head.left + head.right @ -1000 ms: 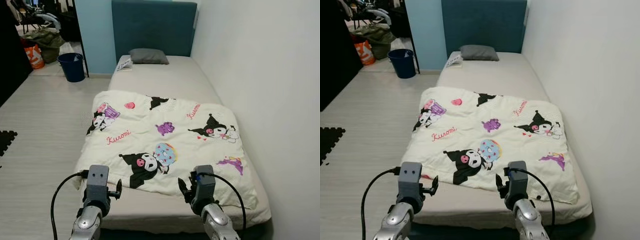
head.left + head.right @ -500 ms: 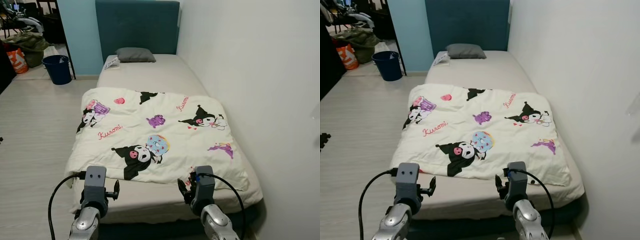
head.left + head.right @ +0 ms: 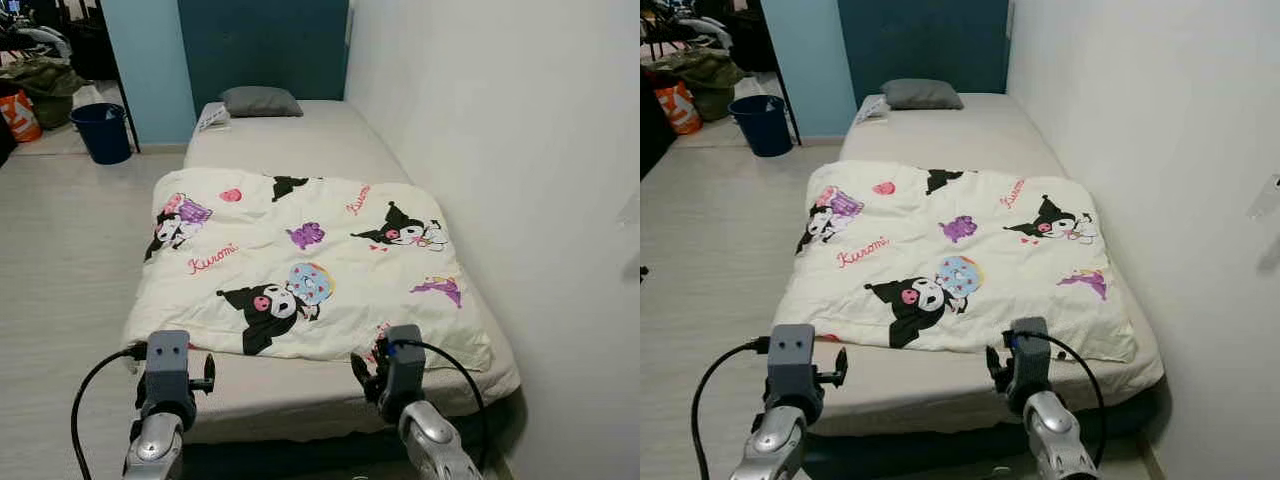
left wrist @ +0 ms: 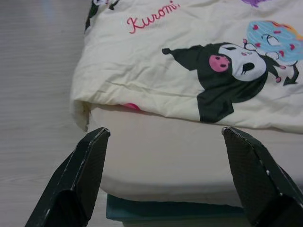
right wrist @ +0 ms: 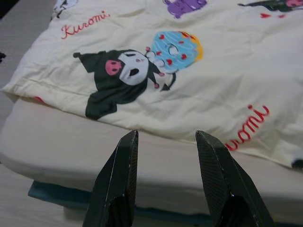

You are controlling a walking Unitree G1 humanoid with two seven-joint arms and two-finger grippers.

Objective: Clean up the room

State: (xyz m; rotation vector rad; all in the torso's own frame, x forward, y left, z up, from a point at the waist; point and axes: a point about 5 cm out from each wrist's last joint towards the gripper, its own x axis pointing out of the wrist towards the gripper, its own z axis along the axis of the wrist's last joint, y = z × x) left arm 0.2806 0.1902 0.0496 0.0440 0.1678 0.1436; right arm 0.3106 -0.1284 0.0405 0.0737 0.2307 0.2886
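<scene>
Left eye view: a dark blue plastic bucket stands upper left on the pale wooden floor, its contents hidden. The cream cartoon-printed blanket lies mid-frame on the beige bed, whose right edge meets the white wall. Left wrist view: the left gripper is released wide before the blanket's corner. Right wrist view: the right gripper is parted at the blanket's near edge
</scene>
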